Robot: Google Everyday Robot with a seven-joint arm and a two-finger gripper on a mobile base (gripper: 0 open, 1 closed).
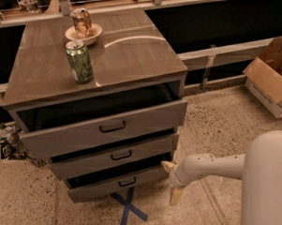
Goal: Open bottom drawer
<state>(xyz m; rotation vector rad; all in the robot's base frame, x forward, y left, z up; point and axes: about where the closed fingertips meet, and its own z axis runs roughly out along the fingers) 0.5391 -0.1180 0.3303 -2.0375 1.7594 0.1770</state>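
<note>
The cabinet has three grey-brown drawers, all pulled out a little. The bottom drawer [117,184] is the lowest and slimmest, with a small black bar handle [127,182]; it stands partly out, a dark gap showing above its front. My gripper [172,181] is at the drawer's right end, low near the floor. One fingertip [167,165] is next to the drawer front's right corner, the other finger [175,196] points down toward the floor. The fingers are spread apart and hold nothing.
A green can [79,61] and a bowl [83,34] with a second can stand on the cabinet top [129,54]. A blue tape cross [129,208] marks the floor before the cabinet. An open cardboard box [270,80] lies at the right. My white arm [266,179] fills the lower right.
</note>
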